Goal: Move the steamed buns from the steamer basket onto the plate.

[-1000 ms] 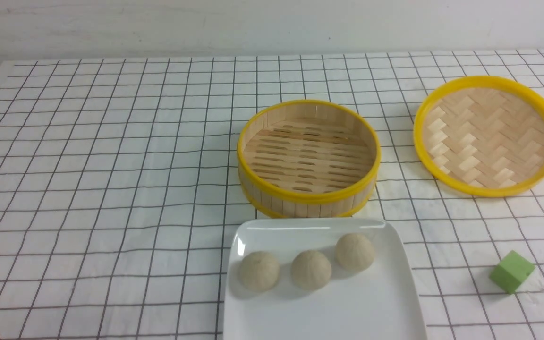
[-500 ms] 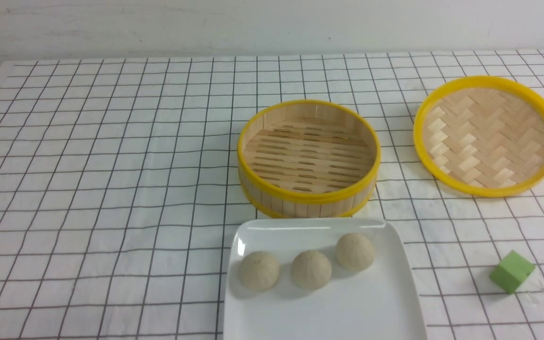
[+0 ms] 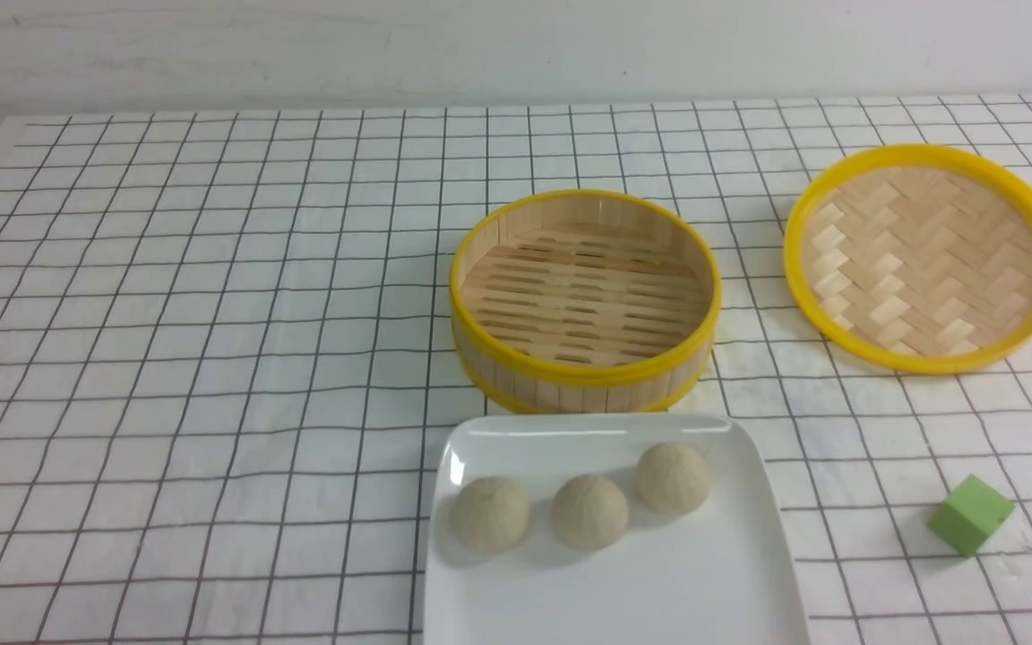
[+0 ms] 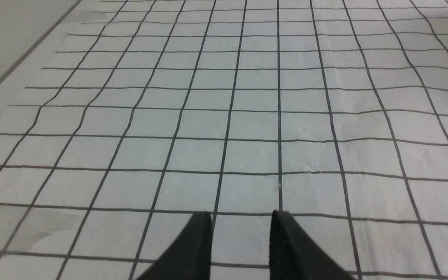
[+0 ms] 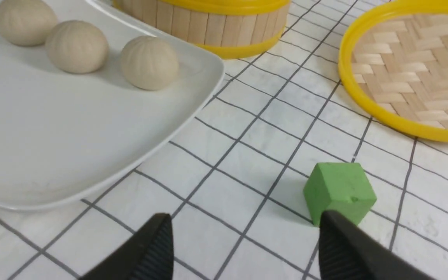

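Three beige steamed buns [image 3: 491, 512] [image 3: 589, 511] [image 3: 674, 477] sit in a row on the far half of the white square plate [image 3: 623, 591]. Just beyond the plate stands the steamer basket [image 3: 570, 387], its slatted floor bare. In the right wrist view the buns [image 5: 77, 46] lie on the plate [image 5: 53, 147] with the basket [image 5: 208, 27] behind. My right gripper [image 5: 245, 219] is open over the cloth beside the plate, holding nothing. My left gripper [image 4: 240, 217] is open above bare checked cloth, with nothing between its fingers.
The woven yellow-rimmed lid [image 3: 925, 260] lies at the right of the basket. A small green cube [image 3: 971, 515] rests on the cloth right of the plate, close to one right fingertip [image 5: 333, 233]. White checked cloth covers the table, and a wall runs behind it.
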Available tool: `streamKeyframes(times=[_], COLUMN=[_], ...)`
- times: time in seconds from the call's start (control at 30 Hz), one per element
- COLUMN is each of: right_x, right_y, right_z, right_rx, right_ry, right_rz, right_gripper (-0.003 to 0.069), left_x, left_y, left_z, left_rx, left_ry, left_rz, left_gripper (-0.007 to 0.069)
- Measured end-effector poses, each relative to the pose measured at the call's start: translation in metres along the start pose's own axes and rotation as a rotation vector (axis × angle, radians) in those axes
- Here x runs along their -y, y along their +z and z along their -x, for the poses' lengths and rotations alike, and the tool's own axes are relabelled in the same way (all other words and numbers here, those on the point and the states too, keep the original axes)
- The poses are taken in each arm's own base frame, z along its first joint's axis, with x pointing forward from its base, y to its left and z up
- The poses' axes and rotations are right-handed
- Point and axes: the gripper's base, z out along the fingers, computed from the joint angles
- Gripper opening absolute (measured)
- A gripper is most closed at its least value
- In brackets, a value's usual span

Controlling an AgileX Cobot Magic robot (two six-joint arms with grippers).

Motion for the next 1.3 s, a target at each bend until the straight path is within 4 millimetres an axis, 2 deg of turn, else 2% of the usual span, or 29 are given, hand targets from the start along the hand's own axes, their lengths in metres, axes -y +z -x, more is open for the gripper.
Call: streamKeyframes(times=[0.17, 0.3, 0.57, 0.73, 1.3], right_x=[0.001, 0.005, 0.023, 0.028, 0.028], right_y=[0.0, 0.0, -0.006, -0.009, -0.009], right_z=[-0.001, -0.002, -0.006, -0.008, -0.008], right_rx=[-0.01, -0.028, -0.069, -0.067, -0.057], right_ry=[-0.02, 0.003, 0.216, 0.308, 0.338], right_rz=[-0.015, -0.092, -0.45, -0.562, -0.572], right_gripper=[0.0494, 0.0494, 0.0494, 0.0494, 0.0494], left_x=[0.0, 0.0, 0.0, 0.0, 0.0], left_y=[0.0, 0.0, 0.0, 0.0, 0.0], left_z=[0.0, 0.0, 0.0, 0.0, 0.0], left_rx=[0.0, 0.0, 0.0, 0.0, 0.0], left_ry=[0.0, 0.0, 0.0, 0.0, 0.0], left_rz=[0.0, 0.0, 0.0, 0.0, 0.0], left_gripper=[0.0242, 0.0242, 0.0242, 0.0242, 0.0242])
